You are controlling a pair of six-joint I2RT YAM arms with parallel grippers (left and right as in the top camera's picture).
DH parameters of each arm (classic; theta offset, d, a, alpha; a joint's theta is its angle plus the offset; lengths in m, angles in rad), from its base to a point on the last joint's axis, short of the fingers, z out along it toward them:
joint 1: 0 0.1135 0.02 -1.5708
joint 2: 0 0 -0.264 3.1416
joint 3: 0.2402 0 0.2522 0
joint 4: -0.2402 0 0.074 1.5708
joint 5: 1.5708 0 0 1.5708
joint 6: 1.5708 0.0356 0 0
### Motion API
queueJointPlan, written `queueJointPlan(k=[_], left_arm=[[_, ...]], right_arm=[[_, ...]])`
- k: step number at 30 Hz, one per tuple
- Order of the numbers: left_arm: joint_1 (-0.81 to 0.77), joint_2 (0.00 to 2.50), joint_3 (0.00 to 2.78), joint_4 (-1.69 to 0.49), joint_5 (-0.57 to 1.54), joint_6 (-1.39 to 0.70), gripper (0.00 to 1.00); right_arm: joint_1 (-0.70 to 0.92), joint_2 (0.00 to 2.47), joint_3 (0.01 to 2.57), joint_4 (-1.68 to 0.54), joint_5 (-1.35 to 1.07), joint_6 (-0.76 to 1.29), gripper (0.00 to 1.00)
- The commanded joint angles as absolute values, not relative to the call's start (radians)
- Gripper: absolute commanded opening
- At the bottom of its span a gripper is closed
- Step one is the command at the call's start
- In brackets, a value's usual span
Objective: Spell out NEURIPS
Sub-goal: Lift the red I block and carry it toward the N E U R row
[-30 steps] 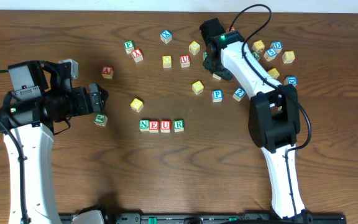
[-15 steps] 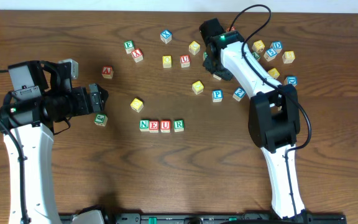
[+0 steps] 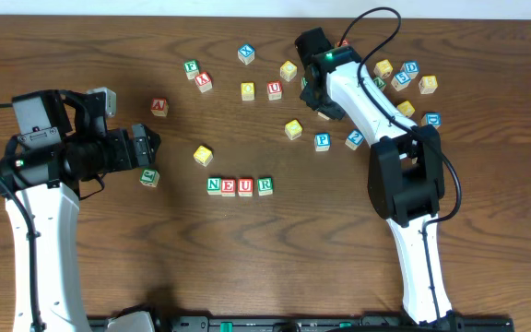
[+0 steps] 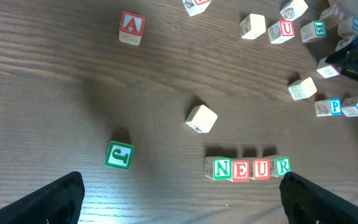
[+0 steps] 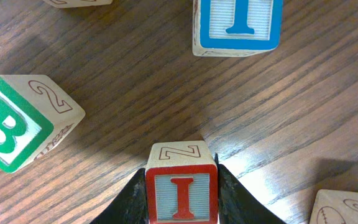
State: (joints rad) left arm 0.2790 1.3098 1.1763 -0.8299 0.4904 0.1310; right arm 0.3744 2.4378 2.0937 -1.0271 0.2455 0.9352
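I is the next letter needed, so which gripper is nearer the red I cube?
Right. The right gripper straddles the red I cube, fingers against its sides; the left gripper is open, far off beyond the NEUR row.

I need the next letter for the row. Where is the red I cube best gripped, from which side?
Pinch the red I cube by two opposite side faces, from straight above: it lies flat, I upward, no neighbour touching. The right end effector grips it so.
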Motion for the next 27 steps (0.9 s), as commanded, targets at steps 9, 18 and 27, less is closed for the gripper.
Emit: queueJointPlan(k=[9,18,27], left_arm=[[0.283,1.306,1.197,-0.830,0.485,0.126,0.99],[0.283,1.306,1.197,-0.830,0.485,0.126,0.99],[0.283,1.306,1.197,-0.830,0.485,0.126,0.99]], right_arm=[[0.381,2.437,2.115,-1.031,0.257,0.942,0.19],[0.381,2.437,2.115,-1.033,0.260,0.937,0.20],[0.380,2.436,2.115,-1.040,0.260,0.927,0.20]])
